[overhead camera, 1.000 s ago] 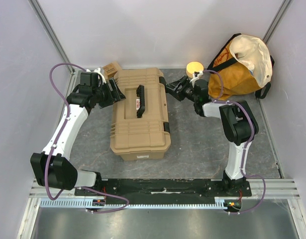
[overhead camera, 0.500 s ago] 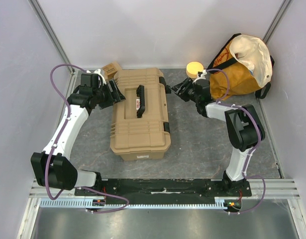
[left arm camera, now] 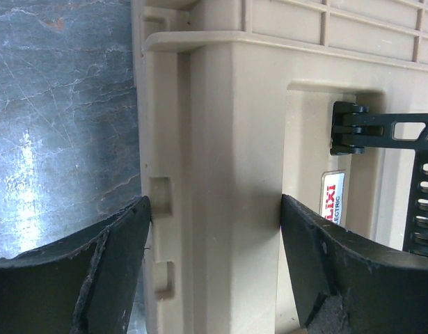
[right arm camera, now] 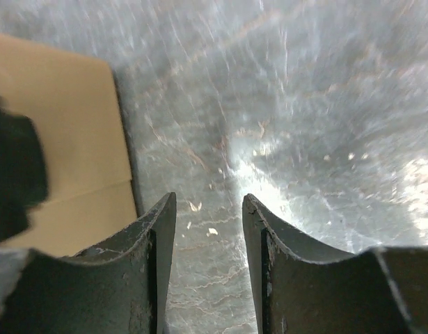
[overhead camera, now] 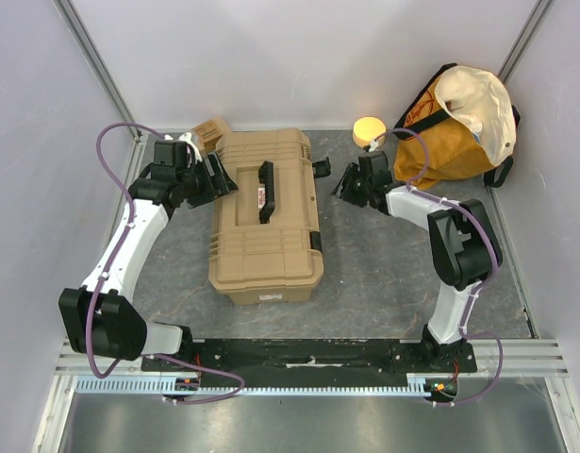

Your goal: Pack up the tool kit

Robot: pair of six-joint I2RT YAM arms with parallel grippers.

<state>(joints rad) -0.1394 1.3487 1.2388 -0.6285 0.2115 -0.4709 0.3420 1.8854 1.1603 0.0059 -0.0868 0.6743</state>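
1. One tan toolbox (overhead camera: 266, 236) lies in the middle of the grey table (overhead camera: 374, 274). Its lid is down, the black handle (overhead camera: 266, 192) is folded flat along the top, and a small red-and-white label (left arm camera: 332, 198) sits beside the handle.
2. Two black latches show on its right side. The near latch (overhead camera: 315, 241) lies flush against the wall, while the far latch (overhead camera: 321, 168) sticks out from it and looks undone.
3. The left gripper (left arm camera: 215, 209) is at the toolbox's left side, beside the handle. Its fingers (left arm camera: 109, 271) stand wide apart on either side of the lid's raised edge with both tips against it, which reads as a bracing grip.
4. The right gripper (right arm camera: 208, 202) hangs low over bare table just right of the toolbox, near the far latch. Its fingers (right arm camera: 147, 278) are partly apart with nothing between them.
5. Farther out, a round yellow object (overhead camera: 369, 129) and an orange-yellow cloth bag (overhead camera: 450, 142) sit toward the far right. A small tan block (overhead camera: 209, 129) sits behind the left gripper.
6. The step in hand appears to be securing the closed lid. The next move calls for the right gripper to reach the far latch and press it flush while the left keeps the toolbox from sliding.
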